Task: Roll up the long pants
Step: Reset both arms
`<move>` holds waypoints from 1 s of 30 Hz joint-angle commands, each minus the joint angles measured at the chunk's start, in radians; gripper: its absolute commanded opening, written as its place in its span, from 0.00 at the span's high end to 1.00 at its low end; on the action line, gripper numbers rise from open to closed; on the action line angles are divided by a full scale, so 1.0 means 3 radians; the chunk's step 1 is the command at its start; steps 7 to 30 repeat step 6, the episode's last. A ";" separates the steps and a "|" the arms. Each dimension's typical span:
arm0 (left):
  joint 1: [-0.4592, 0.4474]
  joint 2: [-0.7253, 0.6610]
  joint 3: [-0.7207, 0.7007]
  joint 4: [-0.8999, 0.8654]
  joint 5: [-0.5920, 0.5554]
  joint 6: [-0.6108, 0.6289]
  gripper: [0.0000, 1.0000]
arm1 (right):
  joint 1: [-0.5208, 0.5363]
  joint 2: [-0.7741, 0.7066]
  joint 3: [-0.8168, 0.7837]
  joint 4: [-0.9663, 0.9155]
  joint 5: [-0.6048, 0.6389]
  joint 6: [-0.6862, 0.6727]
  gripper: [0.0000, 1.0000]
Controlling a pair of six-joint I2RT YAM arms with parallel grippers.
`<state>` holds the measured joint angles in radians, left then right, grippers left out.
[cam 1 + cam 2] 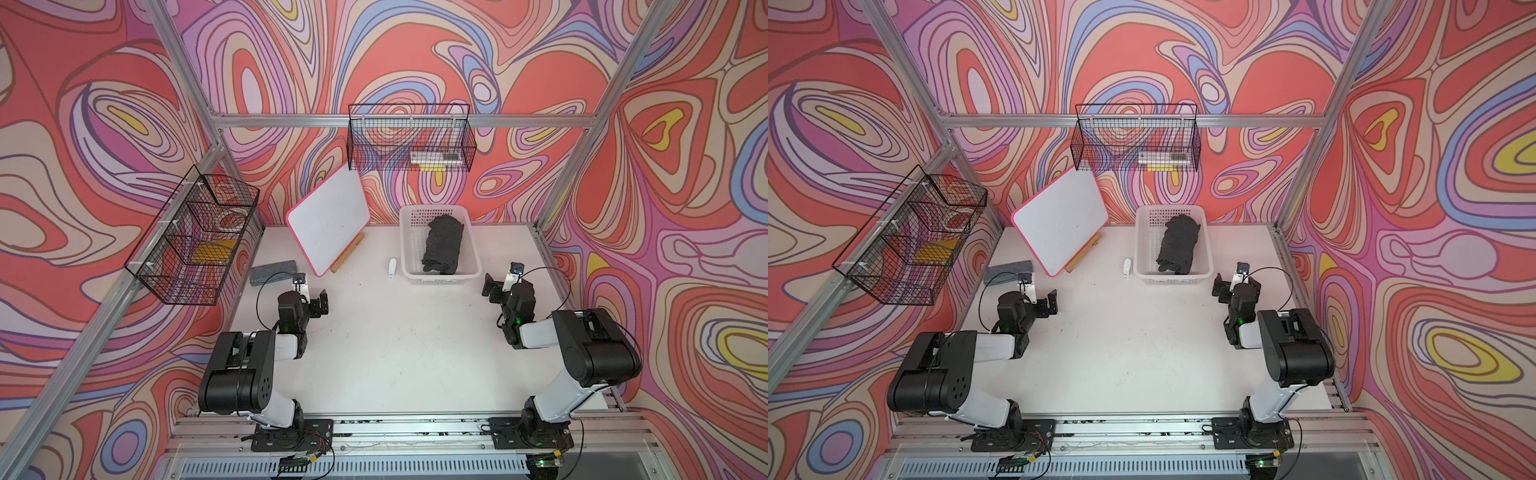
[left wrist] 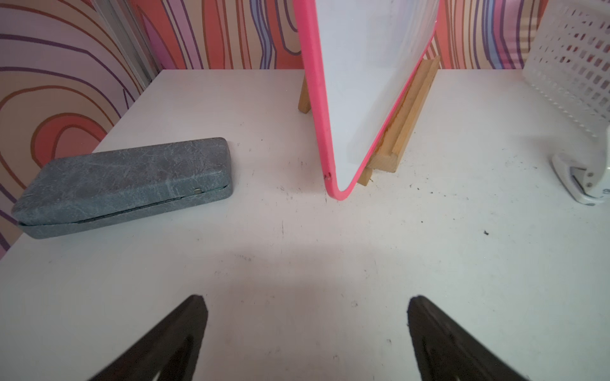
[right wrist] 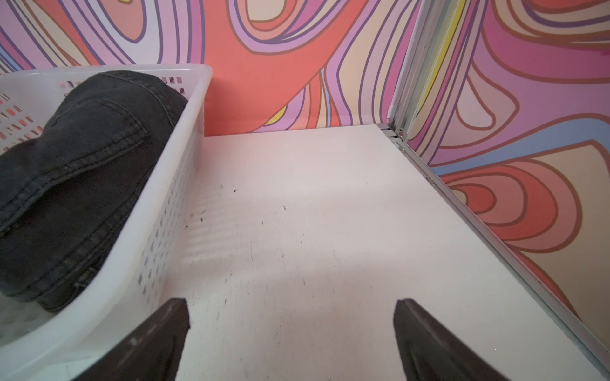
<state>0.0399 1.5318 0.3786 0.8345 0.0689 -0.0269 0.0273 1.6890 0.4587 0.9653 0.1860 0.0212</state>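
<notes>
The long pants [image 1: 442,245] [image 1: 1177,245] lie as a dark charcoal bundle inside a white plastic basket [image 1: 440,279] [image 1: 1173,279] at the back right of the table. Their stitched seams fill the basket in the right wrist view [image 3: 82,171], next to the basket's side wall [image 3: 178,165]. My right gripper [image 1: 494,286] [image 1: 1223,286] [image 3: 290,305] hovers open just off the basket's near right corner, over bare table. My left gripper [image 1: 318,303] [image 1: 1046,303] [image 2: 307,301] is open too, far from the pants, near the left side. Neither gripper has anything between its fingers.
A pink-rimmed whiteboard [image 1: 328,220] [image 2: 363,82] leans on a wooden stand at the back. A grey block [image 1: 273,272] [image 2: 125,184] lies left of it. A small white object [image 1: 392,268] [image 2: 584,178] sits beside the basket. Wire baskets [image 1: 409,141] [image 1: 195,241] hang on the walls.
</notes>
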 commanded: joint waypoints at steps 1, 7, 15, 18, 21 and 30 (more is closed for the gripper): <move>-0.0027 0.0017 0.0028 0.0062 0.0119 0.0034 0.01 | -0.0004 0.0037 0.0009 0.0018 -0.0030 0.0037 0.02; -0.0036 0.0002 -0.0001 0.0113 0.0093 0.0036 0.01 | -0.0008 0.0033 0.0004 0.0030 -0.0025 0.0038 0.02; -0.0036 0.0002 -0.0001 0.0113 0.0093 0.0036 0.01 | -0.0008 0.0033 0.0004 0.0030 -0.0025 0.0038 0.02; -0.0036 0.0002 -0.0001 0.0113 0.0093 0.0036 0.01 | -0.0008 0.0033 0.0004 0.0030 -0.0025 0.0038 0.02; -0.0036 0.0002 -0.0001 0.0113 0.0093 0.0036 0.01 | -0.0008 0.0033 0.0004 0.0030 -0.0025 0.0038 0.02; -0.0036 0.0002 -0.0001 0.0113 0.0093 0.0036 0.01 | -0.0008 0.0033 0.0004 0.0030 -0.0025 0.0038 0.02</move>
